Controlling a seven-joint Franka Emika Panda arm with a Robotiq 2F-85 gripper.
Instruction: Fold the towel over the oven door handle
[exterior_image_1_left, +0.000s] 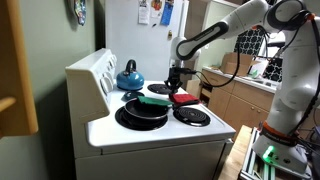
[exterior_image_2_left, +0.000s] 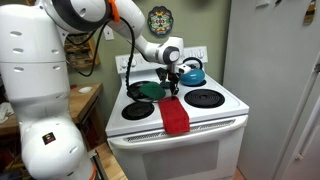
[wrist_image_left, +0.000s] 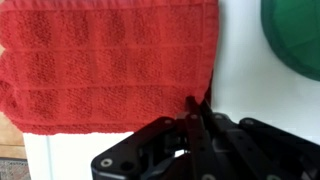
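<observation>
Stove top and gripper, ordered from the front edge to the back panel. At the near lip of the white stove lay the towel, a flat red cloth set between the two front burners, its near end hanging over the front edge towards the oven door; whether it reached the handle could not be told. Directly over the towel's far end stood the gripper, pointing down from the arm that reached in from the robot's base. In the wrist view the gripper entered from the bottom with its jaws drawn together – the fingertips met the right-hand edge of the towel, which otherwise lay spread and flat; whether any cloth was pinched between them could not be told. The side-on exterior view showed the gripper low over the towel. Beyond the towel sat the black pan bearing the green flat thing – apart from the cloth, with bare white surface between them in the wrist view. Farthest back, near the control panel, stood the teal kettle
</observation>
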